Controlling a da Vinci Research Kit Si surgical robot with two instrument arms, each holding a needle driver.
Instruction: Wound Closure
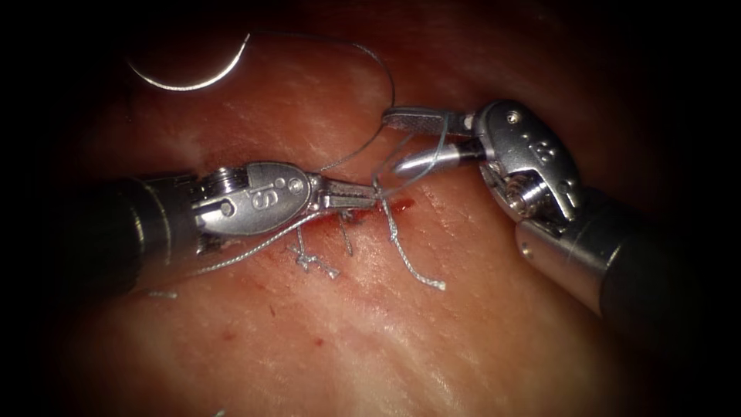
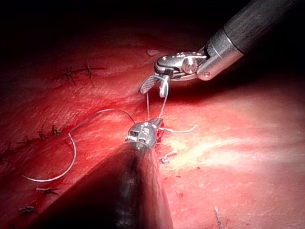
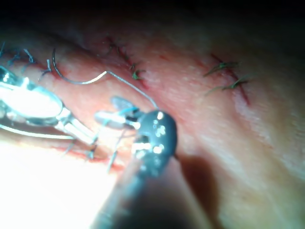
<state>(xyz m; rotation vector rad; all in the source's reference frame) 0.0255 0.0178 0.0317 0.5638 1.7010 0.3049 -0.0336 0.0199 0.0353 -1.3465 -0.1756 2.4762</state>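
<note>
Thread looped round my open right end effector (image 1: 401, 143)

My left end effector (image 1: 363, 195) grips the thread (image 1: 370, 62) at the cut; needle (image 1: 189, 73) lies free on the tissue (image 1: 386, 347), far left.

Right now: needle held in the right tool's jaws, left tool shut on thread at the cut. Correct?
No. The needle lies free on the tissue, held by neither tool, as the endoscope view shows. The right tool has open jaws with thread looped around them. The left tool is shut on thread.

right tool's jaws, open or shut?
Open. In the endoscope view the right tool shows its two jaws spread apart, with the thread looped around them. The needle lies free on the tissue.
</note>
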